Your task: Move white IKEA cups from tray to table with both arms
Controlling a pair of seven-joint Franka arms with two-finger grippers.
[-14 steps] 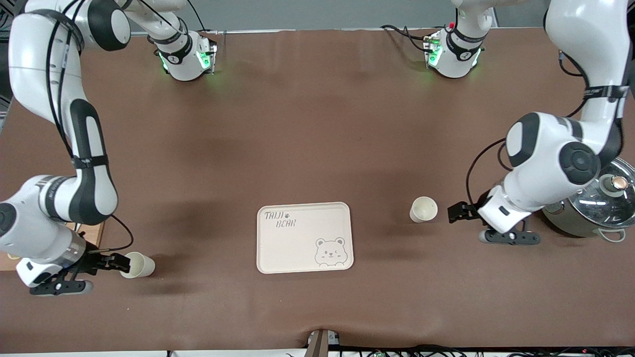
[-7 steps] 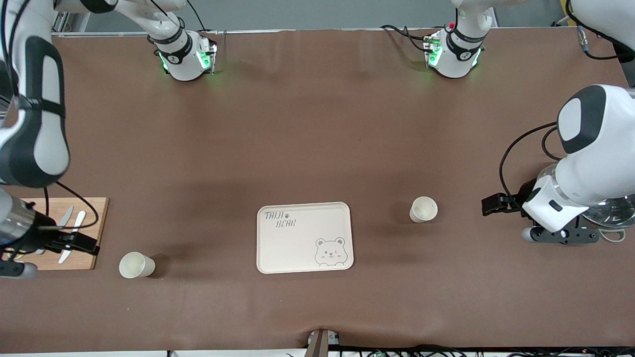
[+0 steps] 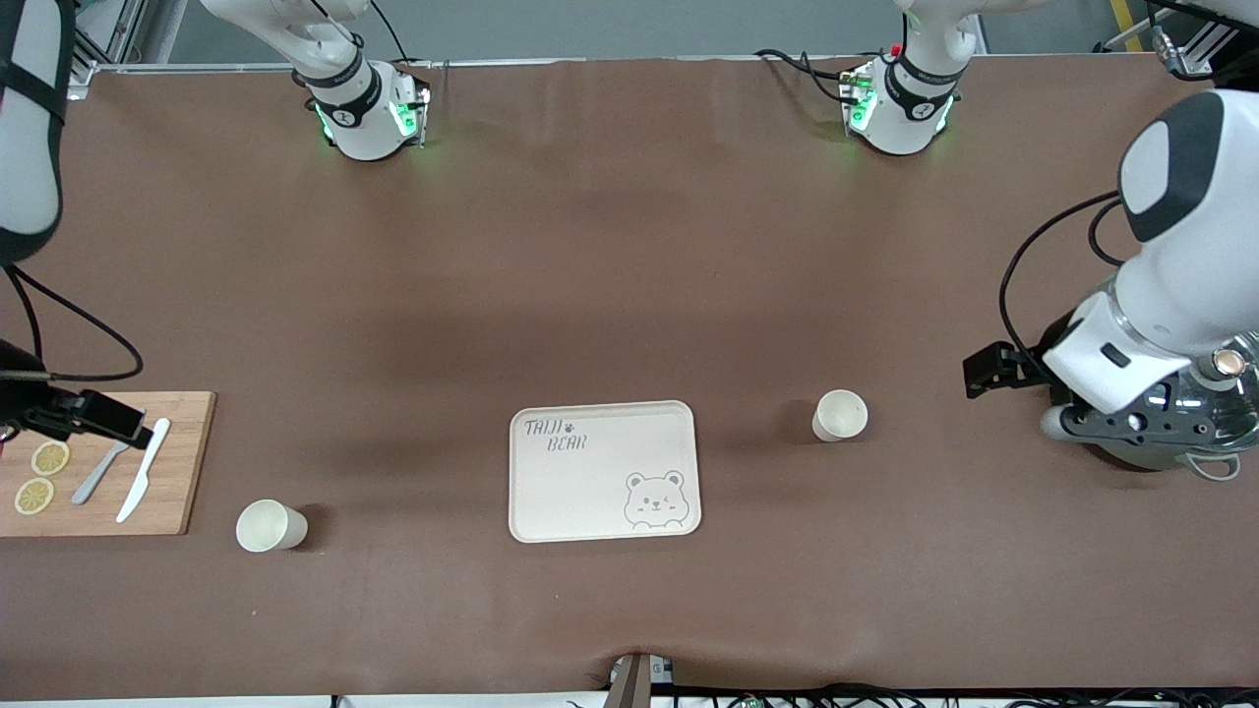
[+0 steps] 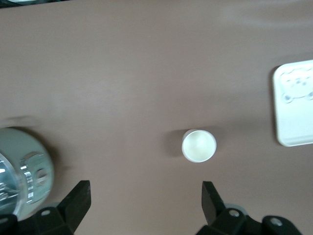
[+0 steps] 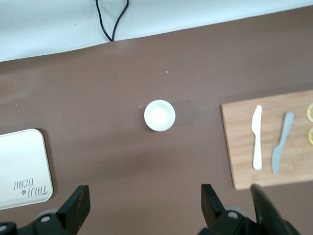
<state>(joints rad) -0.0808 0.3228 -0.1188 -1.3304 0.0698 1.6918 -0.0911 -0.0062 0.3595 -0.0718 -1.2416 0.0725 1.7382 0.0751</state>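
2 white IKEA cups upright on brown table, flanking bear tray.

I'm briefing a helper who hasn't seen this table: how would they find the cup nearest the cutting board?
Start at the wooden cutting board at the right arm's end of the table, carrying lemon slices and two knives. Beside its corner, slightly nearer the front camera, stands a small cream cup. Unlike the other cup, it does not stand next to the bear tray.
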